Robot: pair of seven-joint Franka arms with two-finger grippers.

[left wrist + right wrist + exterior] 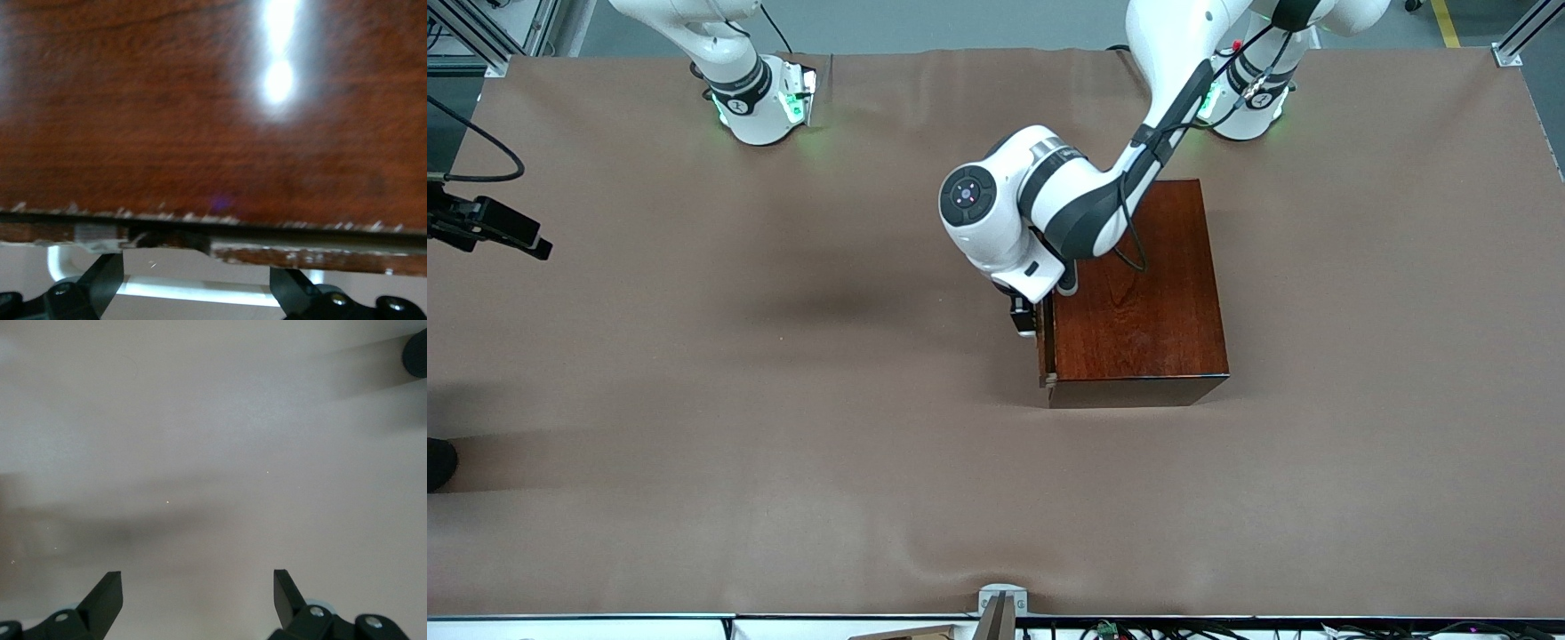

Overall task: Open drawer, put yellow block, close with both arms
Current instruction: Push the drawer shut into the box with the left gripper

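Left gripper (197, 283) down at the drawer front (1046, 342), fingers (100, 283) spread wide either side of the white handle (200, 291); no grip on it visible. Drawer sits shut in the glossy reddish-brown wooden box (1138, 293), grain plain under a bright glare. Right gripper (198, 600) waits above bare worktop (738, 400), fingers (107, 593) fully apart, empty. Brown matte cloth covers the worktop, slightly rippled at the near edge. Left arm (1049, 200) hides the box's corner. Yellow block nowhere to be made out.
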